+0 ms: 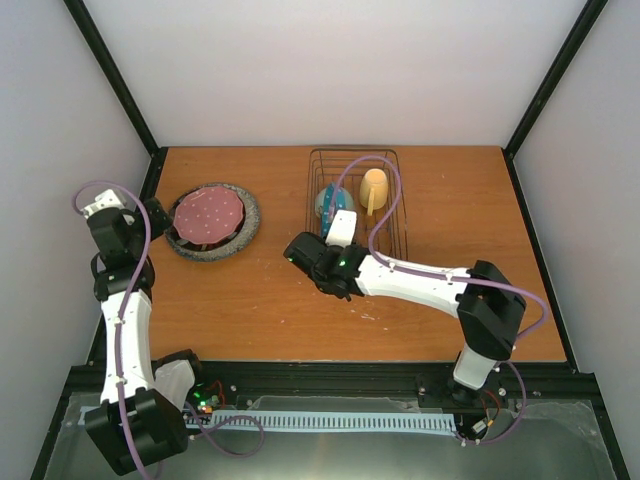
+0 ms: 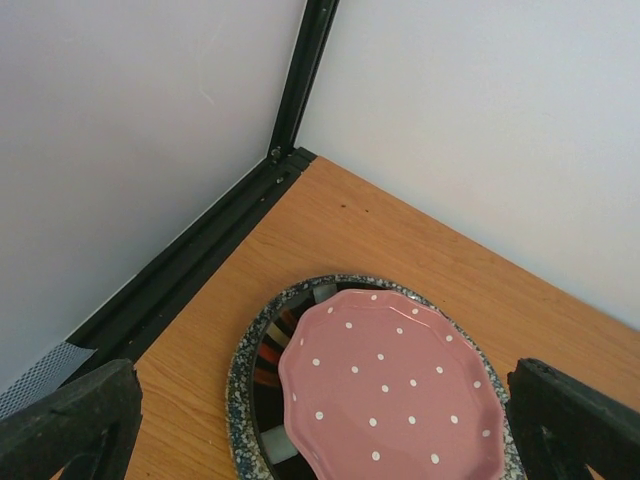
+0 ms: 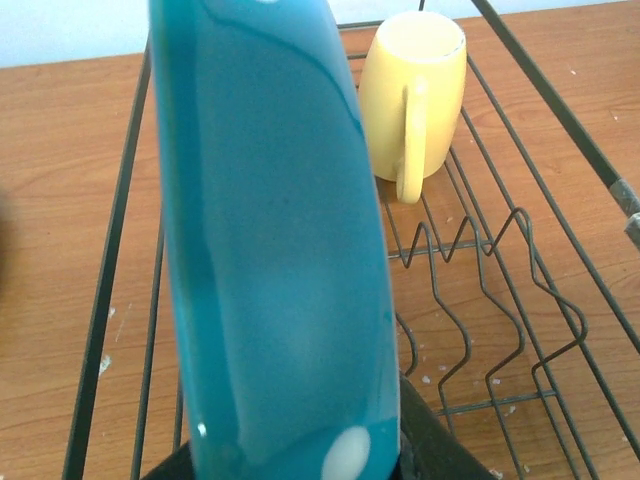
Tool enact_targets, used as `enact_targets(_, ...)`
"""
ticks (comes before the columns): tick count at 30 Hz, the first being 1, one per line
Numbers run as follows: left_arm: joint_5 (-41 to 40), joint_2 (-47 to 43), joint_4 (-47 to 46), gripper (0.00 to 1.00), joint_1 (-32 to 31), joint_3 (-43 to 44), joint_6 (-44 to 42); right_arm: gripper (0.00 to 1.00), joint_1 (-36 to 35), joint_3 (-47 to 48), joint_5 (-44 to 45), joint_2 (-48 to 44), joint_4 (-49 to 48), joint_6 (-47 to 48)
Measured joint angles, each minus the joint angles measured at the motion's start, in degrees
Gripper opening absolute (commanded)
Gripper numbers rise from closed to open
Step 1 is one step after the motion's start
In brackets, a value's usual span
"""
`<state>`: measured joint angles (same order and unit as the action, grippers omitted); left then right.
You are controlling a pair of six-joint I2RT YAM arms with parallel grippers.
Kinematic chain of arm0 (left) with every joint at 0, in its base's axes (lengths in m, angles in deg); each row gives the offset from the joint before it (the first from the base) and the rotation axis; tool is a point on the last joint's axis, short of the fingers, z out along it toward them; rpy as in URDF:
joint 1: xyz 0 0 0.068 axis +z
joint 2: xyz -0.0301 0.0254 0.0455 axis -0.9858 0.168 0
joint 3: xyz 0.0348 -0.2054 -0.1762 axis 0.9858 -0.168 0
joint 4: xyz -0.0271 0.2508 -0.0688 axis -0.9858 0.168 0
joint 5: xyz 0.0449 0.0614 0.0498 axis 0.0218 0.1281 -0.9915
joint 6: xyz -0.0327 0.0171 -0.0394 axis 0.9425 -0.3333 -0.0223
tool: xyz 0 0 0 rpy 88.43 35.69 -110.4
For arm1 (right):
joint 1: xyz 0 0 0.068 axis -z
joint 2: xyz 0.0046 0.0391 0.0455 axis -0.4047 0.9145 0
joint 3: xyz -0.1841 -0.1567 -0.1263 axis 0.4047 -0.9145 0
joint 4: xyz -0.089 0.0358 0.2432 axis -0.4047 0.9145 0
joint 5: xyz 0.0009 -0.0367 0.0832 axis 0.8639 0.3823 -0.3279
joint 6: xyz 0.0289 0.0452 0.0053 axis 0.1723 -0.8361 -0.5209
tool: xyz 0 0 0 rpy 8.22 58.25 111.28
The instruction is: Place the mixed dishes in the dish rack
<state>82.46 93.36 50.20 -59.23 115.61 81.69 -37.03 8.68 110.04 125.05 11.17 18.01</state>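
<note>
Left gripper (image 2: 322, 425) agape, right gripper (image 1: 335, 212) clamped

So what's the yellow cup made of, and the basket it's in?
The yellow mug looks like glazed ceramic: smooth, thick-walled, softly shiny. The dish rack seems to be dark coated metal wire, thin and bent into zigzags.

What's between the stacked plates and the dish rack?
Only bare table between the grey plate under the pink plate and the dish rack, shown in the top view.
</note>
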Motion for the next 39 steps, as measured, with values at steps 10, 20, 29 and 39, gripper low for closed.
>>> enact_targets(10, 2.23, 0.5, -0.76, 1.0, 0.0, -0.28, 0.0, 0.03, -0.37, 1.16, -0.22, 4.13, 1.75, -2.05)
enact_targets(20, 2.43, 0.5, -0.76, 1.0, 0.0, -0.35, 0.0, 0.03, -0.35, 4.39, -0.11, 7.58, 3.58, -1.7)
enact_targets(29, 2.4, 0.5, -0.76, 1.0, 0.0, -0.35, 0.0, 0.14, -0.35, 5.92, -0.22, 9.01, 4.66, -1.01)
enact_targets(39, 2.49, 0.55, -0.76, 1.0, 0.0, -0.35, 0.0, 0.39, -0.37, 6.05, -2.8, 9.79, 3.54, 0.72)
